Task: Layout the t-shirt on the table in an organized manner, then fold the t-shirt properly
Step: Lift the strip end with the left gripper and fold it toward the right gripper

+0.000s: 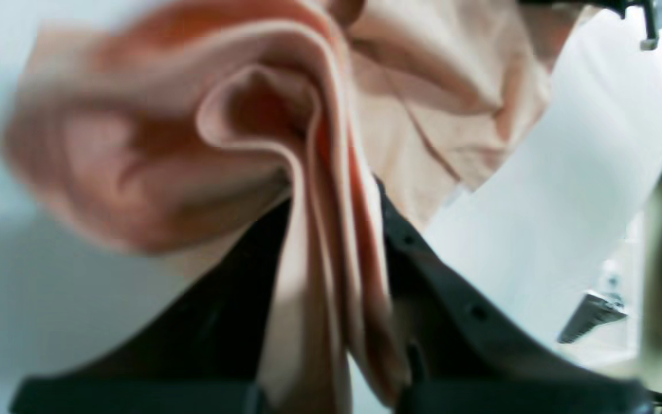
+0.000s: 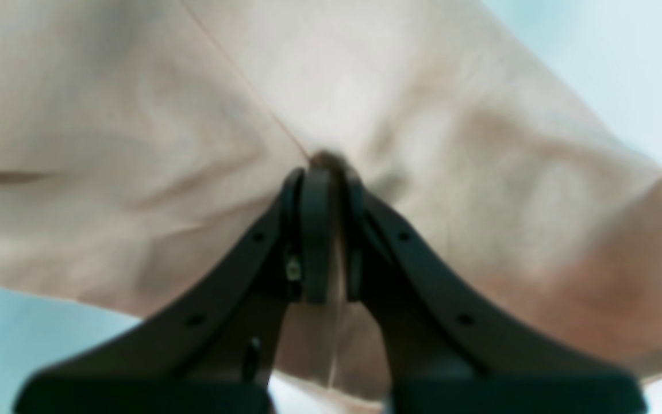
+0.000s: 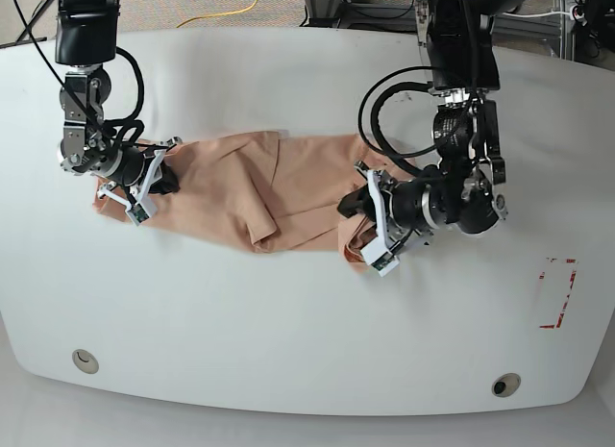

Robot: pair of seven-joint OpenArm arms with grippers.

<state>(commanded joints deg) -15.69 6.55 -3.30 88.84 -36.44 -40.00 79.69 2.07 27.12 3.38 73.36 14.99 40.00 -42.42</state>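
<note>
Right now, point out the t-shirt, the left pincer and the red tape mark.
t-shirt (image 3: 307, 183): base view, flat middle of the cloth.
left pincer (image 3: 360, 237): base view, fingertips clamped on the shirt's edge.
red tape mark (image 3: 559, 293): base view, right side strip.

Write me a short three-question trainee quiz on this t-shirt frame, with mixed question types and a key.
1. True or false: the peach cotton t-shirt lies flat and smooth on the white smooth table.
2. Which end effector grips a thick bunch of folded fabric layers? A) left end effector B) right end effector
3. Fill in: the red tape mark sits near the arm carrying the ____ wrist camera.

Key: 1 false, it is wrinkled and bunched between both grips. 2 A; the right one pinches a thinner fold. 3 left.
</note>
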